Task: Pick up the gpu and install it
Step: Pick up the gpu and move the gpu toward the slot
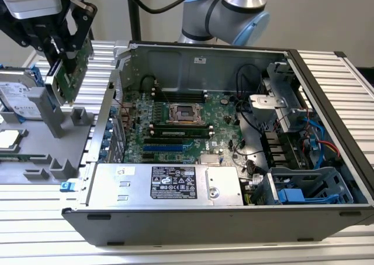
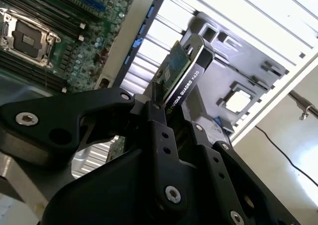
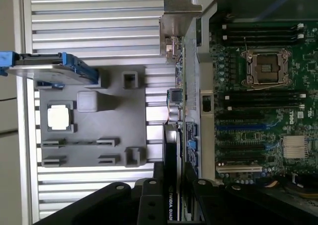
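Green circuit board on one face and a black shroud on the other: the gpu hangs on edge in the upper left of the exterior view, over the grey holder tray and outside the open computer case. Both wrist views show it edge-on, the first with its silver end bracket at the top. The pincer is clamped on the gpu, one black finger on each flat face, gripping it around the middle of its length.

Whether the card's lower edge touches the tray's upright posts is hard to tell; it looks just clear of them. A hard drive in a blue frame sits on the tray at the exterior view's left, and a processor chip lies in a pocket. Tray and case stand on the slatted metal desk.

I judge the step in hand to be the carry toward the motherboard. To do it well, keep the grip firm and the card square, so it does not pivot between the fingers. The card should ride high enough to pass the case's side wall. The bracket end should face the rear of the case, with the long edge parallel to the expansion slots
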Controlling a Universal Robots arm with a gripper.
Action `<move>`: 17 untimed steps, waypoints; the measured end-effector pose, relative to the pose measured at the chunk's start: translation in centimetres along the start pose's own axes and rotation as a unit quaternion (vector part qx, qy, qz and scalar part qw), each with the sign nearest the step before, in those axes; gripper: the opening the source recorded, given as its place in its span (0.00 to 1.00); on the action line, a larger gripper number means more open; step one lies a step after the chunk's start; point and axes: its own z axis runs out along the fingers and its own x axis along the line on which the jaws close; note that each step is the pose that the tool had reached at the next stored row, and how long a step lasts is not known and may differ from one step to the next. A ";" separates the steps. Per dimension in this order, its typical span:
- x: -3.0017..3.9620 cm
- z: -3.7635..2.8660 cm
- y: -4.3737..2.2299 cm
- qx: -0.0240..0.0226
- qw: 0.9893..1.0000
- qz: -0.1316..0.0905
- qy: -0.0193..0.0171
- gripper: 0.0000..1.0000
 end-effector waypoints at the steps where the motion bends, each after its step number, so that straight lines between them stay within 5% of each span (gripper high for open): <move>1: -0.06 0.00 0.00 0.000 1.000 0.000 0.000 0.00; 17: -0.95 0.01 0.04 0.000 1.000 0.000 0.000 0.00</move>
